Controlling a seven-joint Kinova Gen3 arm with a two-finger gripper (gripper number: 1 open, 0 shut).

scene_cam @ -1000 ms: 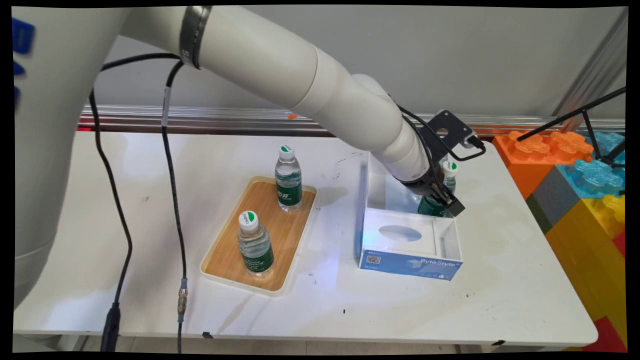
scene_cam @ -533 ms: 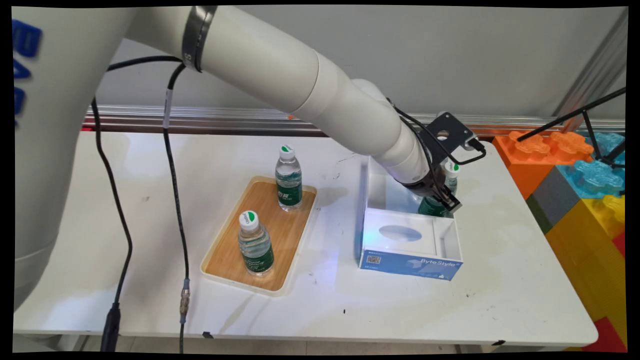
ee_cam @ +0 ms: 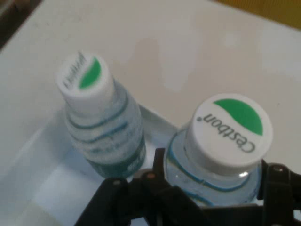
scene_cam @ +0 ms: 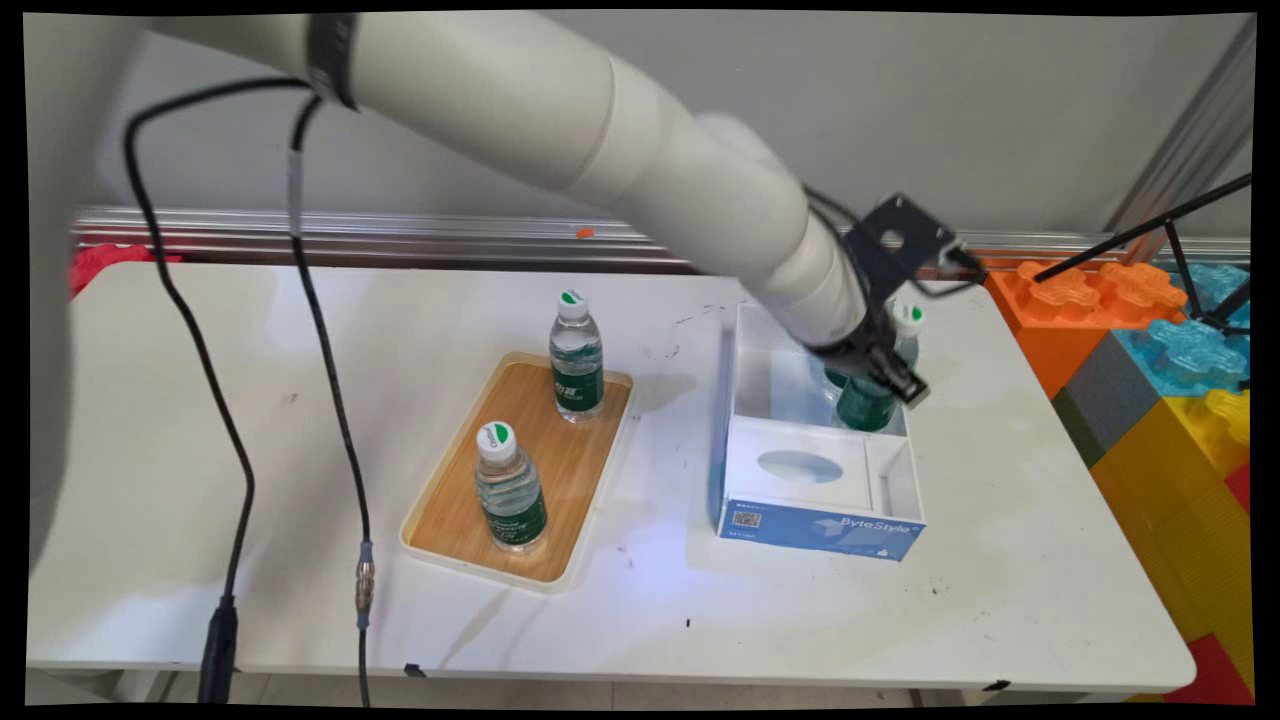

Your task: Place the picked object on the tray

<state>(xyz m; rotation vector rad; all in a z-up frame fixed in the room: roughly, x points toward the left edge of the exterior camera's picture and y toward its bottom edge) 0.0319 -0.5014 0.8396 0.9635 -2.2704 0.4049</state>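
Observation:
My gripper (scene_cam: 884, 376) reaches into the back of an open white box with a blue front (scene_cam: 820, 527). It is shut on a water bottle (scene_cam: 866, 402) with a white-and-green cap (scene_cam: 908, 318), which leans a little. In the hand view that bottle's Cestbon cap (ee_cam: 228, 130) sits just above my gripper (ee_cam: 218, 176), with a black finger (ee_cam: 277, 176) on each side of its neck. A second bottle (ee_cam: 101, 127) stands close beside it inside the box; in the main view only a green bit of it (scene_cam: 834, 378) shows past the arm.
A wooden tray (scene_cam: 450, 520) left of the box carries two upright bottles, one at its far end (scene_cam: 577, 355) and one at its near end (scene_cam: 511, 487). Big coloured blocks (scene_cam: 1150, 350) and a black stand (scene_cam: 1150, 228) border the table's right side. Black cables (scene_cam: 335, 400) hang at left.
The hand has risen slightly and shifted toward the back, and the gripped bottle has come up with it. The bottles on the tray have not moved.

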